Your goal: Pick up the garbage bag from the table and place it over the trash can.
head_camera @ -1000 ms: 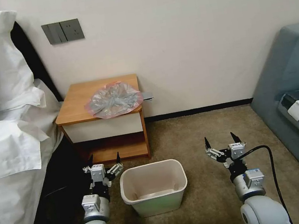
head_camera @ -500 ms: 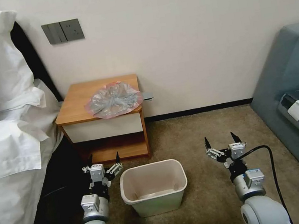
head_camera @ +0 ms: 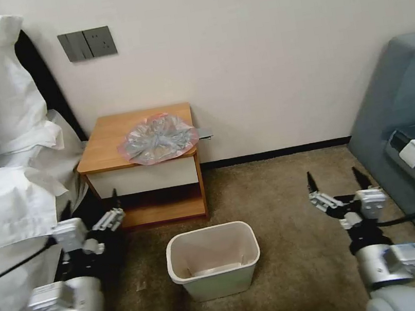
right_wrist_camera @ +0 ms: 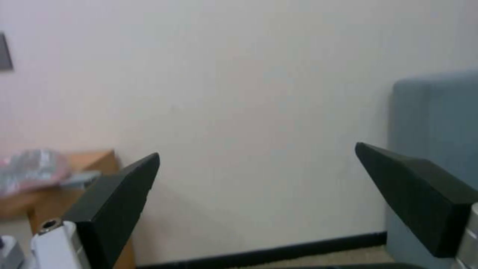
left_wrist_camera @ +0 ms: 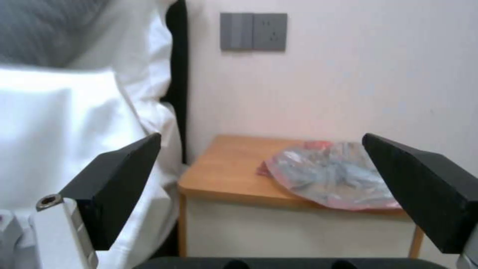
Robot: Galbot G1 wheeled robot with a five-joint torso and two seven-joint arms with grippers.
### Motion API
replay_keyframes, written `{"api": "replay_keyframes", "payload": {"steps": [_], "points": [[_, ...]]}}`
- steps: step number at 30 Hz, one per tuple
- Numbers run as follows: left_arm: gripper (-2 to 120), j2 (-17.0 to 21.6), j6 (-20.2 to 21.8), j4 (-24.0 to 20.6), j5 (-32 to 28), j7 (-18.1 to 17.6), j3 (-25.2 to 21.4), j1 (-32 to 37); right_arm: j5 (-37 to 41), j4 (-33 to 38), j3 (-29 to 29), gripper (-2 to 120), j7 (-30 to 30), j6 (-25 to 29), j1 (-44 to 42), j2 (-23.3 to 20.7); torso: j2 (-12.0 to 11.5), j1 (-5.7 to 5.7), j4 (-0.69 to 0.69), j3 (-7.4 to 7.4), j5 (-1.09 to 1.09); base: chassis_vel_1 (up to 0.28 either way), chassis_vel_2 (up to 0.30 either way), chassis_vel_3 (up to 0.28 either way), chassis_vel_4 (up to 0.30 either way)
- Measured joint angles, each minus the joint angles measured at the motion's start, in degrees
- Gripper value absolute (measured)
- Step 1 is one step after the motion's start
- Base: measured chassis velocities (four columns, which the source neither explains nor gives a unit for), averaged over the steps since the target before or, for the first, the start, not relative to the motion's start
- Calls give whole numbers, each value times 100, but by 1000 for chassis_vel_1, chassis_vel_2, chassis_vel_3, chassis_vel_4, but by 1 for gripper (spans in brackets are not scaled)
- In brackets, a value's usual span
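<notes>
In a carpeted bedroom, a wooden nightstand against the wall carries a crumpled grey garbage bag, well beyond the left tool and right tool, both spread wide and empty either side of the cream trash can.

Crinkled glossy plastic garbage bag, smooth wooden table, matt plastic trash can
</notes>
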Motion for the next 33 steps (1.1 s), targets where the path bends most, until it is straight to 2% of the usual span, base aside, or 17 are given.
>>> {"api": "replay_keyframes", "payload": {"steps": [2, 4, 5, 8, 10, 13, 17, 18, 20, 21, 25, 26, 29, 32, 33], "points": [[100, 31, 44, -44, 8, 5, -50, 59, 38, 143, 9, 100, 19, 6, -74, 1, 0, 0, -1, 0, -3, 0, 0, 0, 0], [100, 60, 52, 0, 63, 9, -50, 70, 298, 351, -221, 100, 140, -168, -180, -114, 0, 0, -1, 0, 6, 0, 0, 0, 0], [100, 65, 58, 74, 104, 2, -8, 68, 469, 469, -346, 100, 223, -260, -266, -187, 0, 0, 2, 0, -6, 0, 0, 0, 0], [100, 81, 104, 212, 180, -25, 132, 48, 775, 530, -566, 100, 371, -456, -434, -301, 0, 0, 0, 0, 2, 0, 0, 0, 0], [100, 91, 144, 253, 198, -43, 198, 31, 924, 533, -613, 100, 428, -513, -421, -355, 0, 1, -2, 0, -4, 0, 0, 0, 0], [100, 126, 188, 351, 250, -115, 360, -35, 1249, 465, -723, 100, 498, -578, -182, -551, 0, 0, 1, 0, 0, 0, 0, 0, 0], [100, 173, 156, 616, 422, -280, 671, -185, 2202, 107, -864, 100, 510, -578, 347, -708, 0, 0, -1, 1, -1, 0, 0, 0, 0], [100, 173, 156, 616, 422, -280, 671, -185, 2202, 107, -864, 100, 510, -578, 347, -708, 0, 0, -1, 1, -1, 0, 0, 0, 0], [100, 154, 142, 649, 575, -384, 822, -204, 3021, -137, -884, 100, 516, -676, 807, -811, 0, 0, -1, 1, -1, 0, 0, 0, 0], [100, 154, 142, 649, 575, -384, 822, -204, 3021, -137, -884, 100, 516, -676, 807, -811, 0, 0, -1, 1, -1, 0, 0, 0, 0], [100, 149, 142, 588, 655, -427, 830, -186, 4591, -675, -982, 100, 529, -955, 1678, -1025, 0, 0, 0, 1, -1, 0, 0, 0, 0], [100, 149, 142, 588, 655, -427, 830, -186, 4591, -675, -982, 100, 529, -955, 1678, -1025, 0, 0, 0, 1, -1, 0, 0, 0, 0], [100, 143, 148, 567, 695, -430, 818, -221, 5659, -1306, -1242, 100, 642, -1105, 2381, -1170, -1, 0, 0, 1, 0, 0, 0, 0, 0], [100, 122, 152, 569, 714, -430, 827, -238, 5991, -1538, -1351, 100, 710, -1125, 2649, -1176, -1, 0, 1, 1, -1, 0, 0, 0, 0], [100, 102, 152, 585, 736, -430, 847, -253, 6323, -1754, -1453, 100, 782, -1172, 2903, -1148, 0, 0, 1, 1, -1, 0, 0, 0, 0]]}}
